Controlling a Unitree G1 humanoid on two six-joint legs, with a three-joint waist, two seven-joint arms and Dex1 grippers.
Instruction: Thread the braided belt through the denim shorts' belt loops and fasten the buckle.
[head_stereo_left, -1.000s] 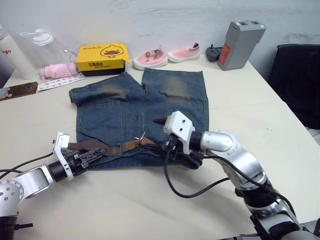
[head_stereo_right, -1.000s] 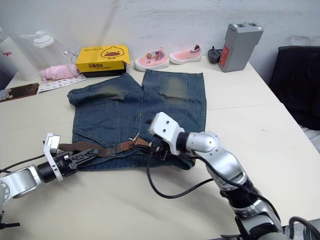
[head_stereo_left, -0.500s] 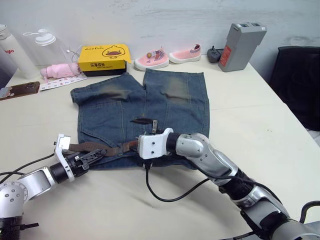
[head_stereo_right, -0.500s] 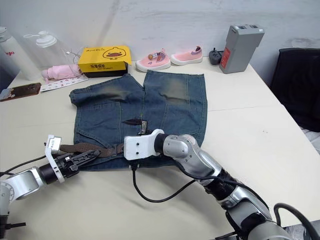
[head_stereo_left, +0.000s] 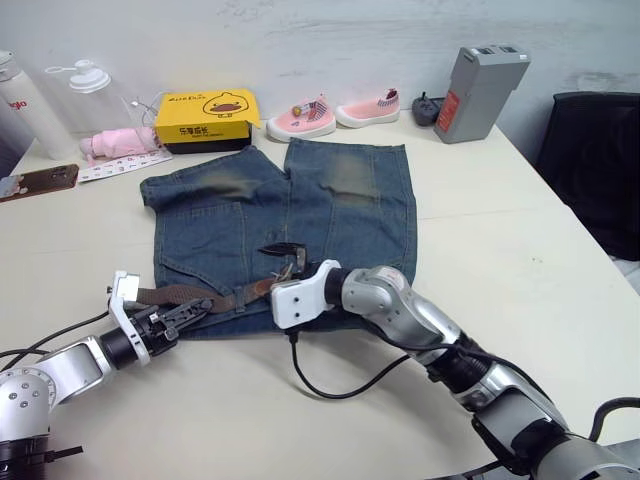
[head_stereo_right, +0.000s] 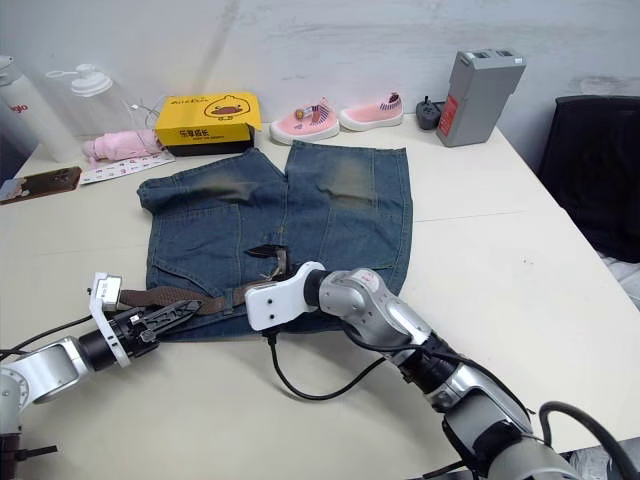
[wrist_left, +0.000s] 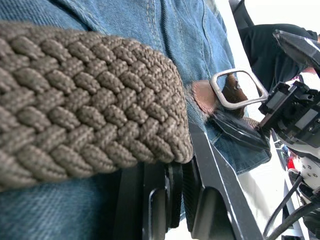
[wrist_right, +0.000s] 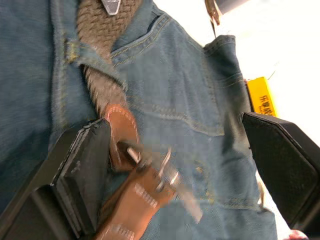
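The denim shorts (head_stereo_left: 285, 215) lie flat on the table, waistband toward me. The braided belt (head_stereo_left: 190, 295) runs along the left half of the waistband, under a belt loop (wrist_right: 95, 60). Its silver buckle (wrist_left: 235, 90) and the brown leather tip (wrist_right: 130, 200) sit near the waist's middle. My left gripper (head_stereo_left: 188, 312) is shut on the braided belt at the waist's left end. My right gripper (wrist_right: 182, 170) is open, its fingers (wrist_right: 80, 170) standing either side of the buckle (wrist_right: 157, 172), just above the denim.
A yellow box (head_stereo_left: 205, 115), pink shoes (head_stereo_left: 330, 110), a grey battery pack (head_stereo_left: 485, 90) and bottles (head_stereo_left: 80, 80) line the table's far side. A phone (head_stereo_left: 40, 180) lies far left. My black cable (head_stereo_left: 345, 385) loops on the near tabletop. A black chair (head_stereo_left: 600, 160) stands right.
My right gripper has swung left along the waistband, from right of the buckle to over it, and now straddles it. The left gripper has kept its hold in place.
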